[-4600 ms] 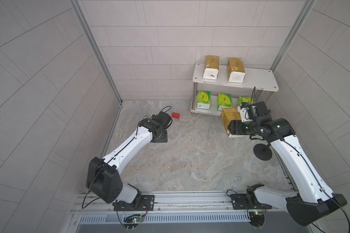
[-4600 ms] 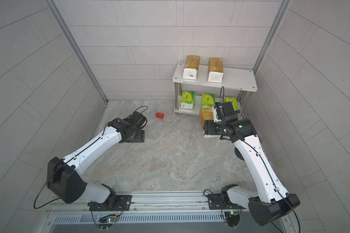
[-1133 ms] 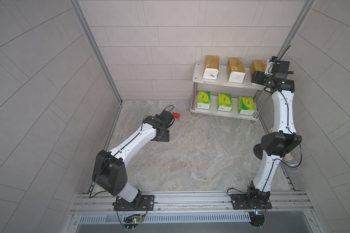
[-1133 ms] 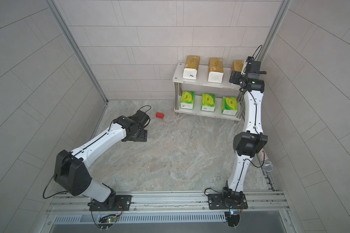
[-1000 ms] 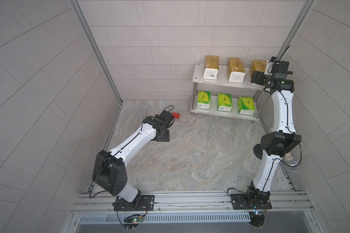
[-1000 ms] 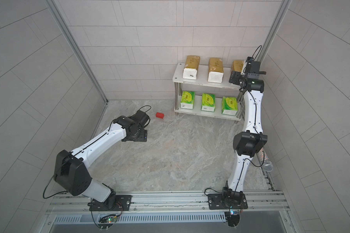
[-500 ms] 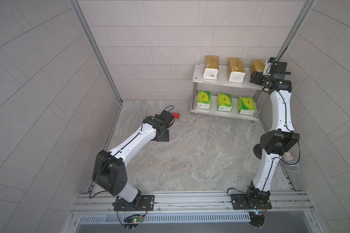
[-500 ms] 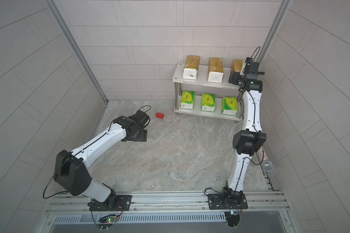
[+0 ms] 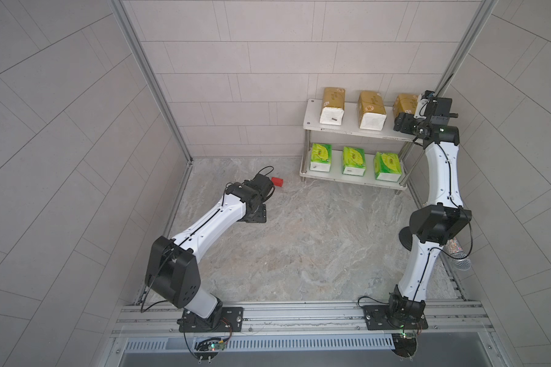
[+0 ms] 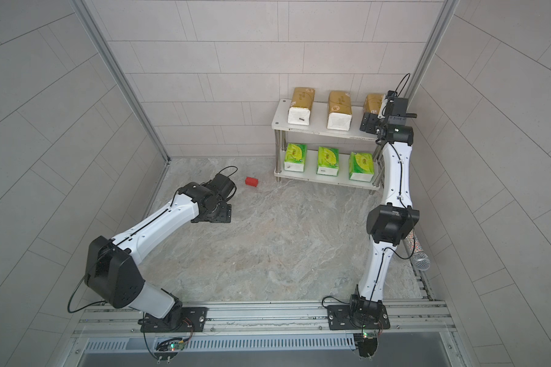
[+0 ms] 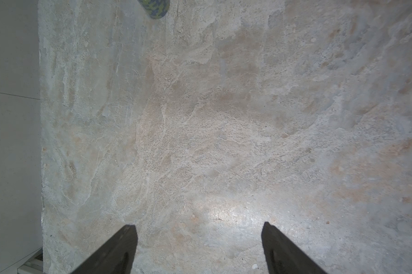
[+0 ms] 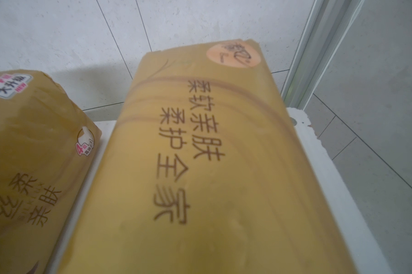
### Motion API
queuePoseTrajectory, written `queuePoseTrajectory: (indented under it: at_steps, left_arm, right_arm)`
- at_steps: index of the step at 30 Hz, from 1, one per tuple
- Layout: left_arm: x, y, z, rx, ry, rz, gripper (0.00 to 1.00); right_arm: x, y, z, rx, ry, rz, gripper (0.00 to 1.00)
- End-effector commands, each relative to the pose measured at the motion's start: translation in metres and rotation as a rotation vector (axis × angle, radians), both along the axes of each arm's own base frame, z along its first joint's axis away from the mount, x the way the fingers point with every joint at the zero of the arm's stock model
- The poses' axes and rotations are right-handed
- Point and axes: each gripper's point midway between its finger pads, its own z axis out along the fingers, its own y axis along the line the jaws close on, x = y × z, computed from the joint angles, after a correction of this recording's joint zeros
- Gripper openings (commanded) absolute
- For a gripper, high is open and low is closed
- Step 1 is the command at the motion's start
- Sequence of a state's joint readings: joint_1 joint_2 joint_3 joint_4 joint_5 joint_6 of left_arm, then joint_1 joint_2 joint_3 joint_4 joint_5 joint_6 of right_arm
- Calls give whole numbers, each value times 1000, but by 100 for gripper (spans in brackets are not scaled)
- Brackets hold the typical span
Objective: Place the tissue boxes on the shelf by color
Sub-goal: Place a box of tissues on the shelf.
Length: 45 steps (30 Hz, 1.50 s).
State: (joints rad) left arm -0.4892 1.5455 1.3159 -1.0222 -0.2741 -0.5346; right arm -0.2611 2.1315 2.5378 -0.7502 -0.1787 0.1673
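Sorting looked almost done when I checked. Three green packs sat in a row on the low board of the shelf, and two gold packs sat on the top board. The third gold pack lay at the right end of that board, beside them, not touching. I judged I was at the letting-go step for this last pack. The right claw was right at the pack's near end, and its wrist view showed its gold wrapper close up, with a second gold pack and some wall behind. Its jaws stood wide, but I could not tell if they gripped the pack or were loose around it. Next I would need to be sure it let go, then pull straight back without dragging the pack off the edge. The left claw hung open over the bare floor, holding nothing.
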Motion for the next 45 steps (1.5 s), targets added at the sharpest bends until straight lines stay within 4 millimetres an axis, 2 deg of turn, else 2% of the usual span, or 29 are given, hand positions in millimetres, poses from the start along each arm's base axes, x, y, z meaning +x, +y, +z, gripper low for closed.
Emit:
queuePoseTrajectory:
  at_steps: [1, 14, 23, 27, 33, 45]
  left_arm:
    - [-6, 6, 1, 17, 3, 14, 90]
    - [-6, 5, 0, 14, 7, 2, 90]
    - [-5, 3, -1, 11, 11, -4, 90]
    - [-4, 4, -1, 14, 9, -2, 90]
    - [-2, 3, 1, 15, 6, -1, 90]
    - [-1, 2, 0, 11, 8, -5, 90]
  right_arm:
    - [-18, 4, 2, -4, 46, 13, 91]
    - [-32, 11, 7, 1, 65, 28, 91]
    - [-27, 7, -6, 9, 89, -1, 95]
    - [-25, 5, -3, 11, 75, -10, 99]
    - [-26, 4, 11, 8, 31, -23, 100]
    - [-39, 7, 54, -26, -76, -24, 100]
